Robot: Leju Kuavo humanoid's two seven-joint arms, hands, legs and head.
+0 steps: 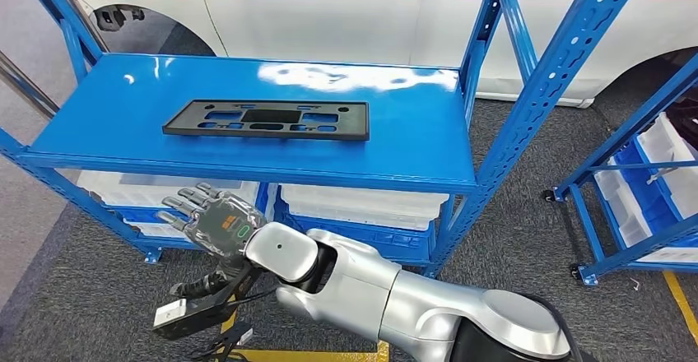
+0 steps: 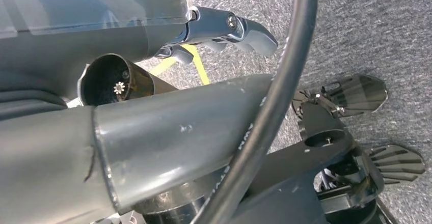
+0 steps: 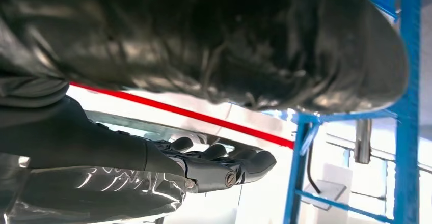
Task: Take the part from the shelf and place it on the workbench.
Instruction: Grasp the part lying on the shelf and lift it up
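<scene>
The part [image 1: 267,120] is a flat black rectangular plate with several cut-outs, lying on the top board of the blue shelf [image 1: 395,144], near the middle. My right arm reaches across from the lower right, and my right hand [image 1: 207,216] is below and in front of the shelf's front edge, in front of the part's left half, fingers spread and holding nothing. The right wrist view shows the same right hand [image 3: 214,165], its dark fingers stretched out and empty. My left hand [image 2: 232,28] hangs low over the grey floor, its fingers extended and nothing in them.
White bins [image 1: 362,201] sit on the lower level under the shelf board. A blue upright [image 1: 535,103] stands at the shelf's right. A second blue rack [image 1: 634,189] with white bins is further right. A white vehicle [image 1: 329,8] is behind. Yellow tape [image 1: 296,354] marks the floor.
</scene>
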